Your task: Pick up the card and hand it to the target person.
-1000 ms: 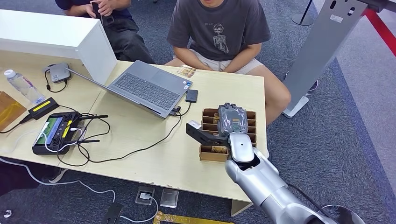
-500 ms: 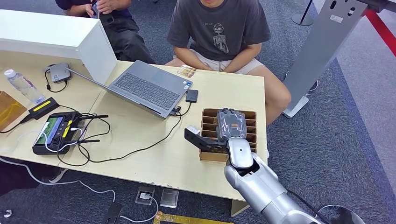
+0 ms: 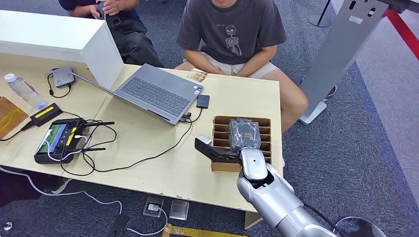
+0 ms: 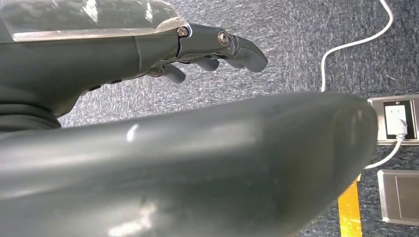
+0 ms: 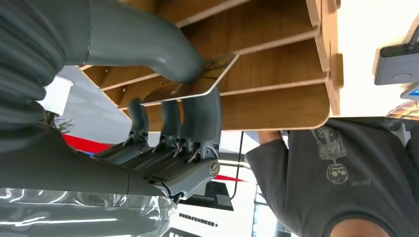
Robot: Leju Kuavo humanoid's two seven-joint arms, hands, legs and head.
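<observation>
A slotted wooden card rack [image 3: 267, 121] stands near the table's right front edge. My right hand [image 3: 245, 133] hangs over it, fingers down among the slots. In the right wrist view the thumb and fingers [image 5: 207, 116] pinch a thin pale card [image 5: 213, 74] against the rack's dividers [image 5: 276, 64]. A person in a grey T-shirt [image 3: 232, 29] sits at the table's far side, straight across from the rack. My left hand [image 4: 217, 47] hangs over the carpet with loosely bent fingers and holds nothing.
An open laptop [image 3: 153, 94], a small black drive [image 3: 202, 101] and cables lie left of the rack. Another card [image 3: 197, 75] lies by the seated person. A controller [image 3: 59, 138], bottle [image 3: 22, 91] and white box [image 3: 59, 39] fill the left. A second person [image 3: 113, 15] sits behind.
My right hand has drawn slightly back toward me over the rack, and its thumb has come lower and closer in. Nothing else on the table has moved.
</observation>
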